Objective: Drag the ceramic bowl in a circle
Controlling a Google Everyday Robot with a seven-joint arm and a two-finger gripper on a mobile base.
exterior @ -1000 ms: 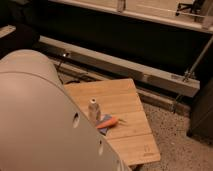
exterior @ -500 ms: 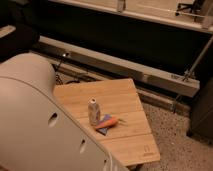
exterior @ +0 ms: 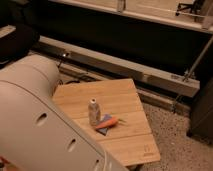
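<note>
An orange toy carrot lies near the middle of the small wooden table (exterior: pixel 125 100), with something grey-blue beside or under it. A greyish bottle with a white top stands upright just left of the carrot, close to it or touching. My gripper is out of view. Only the big white shell of my arm (exterior: pixel 35 120) shows, filling the lower left and hiding the table's left front part.
A long metal rail or beam (exterior: pixel 125 67) runs along the floor behind the table. A dark wall or counter stands behind it. Speckled floor (exterior: pixel 180 145) lies to the right, with a dark cabinet (exterior: pixel 202 110) at the far right.
The white arm shell has moved left and down across the frames, uncovering more of the table's left side. The carrot and the bottle have not moved.
</note>
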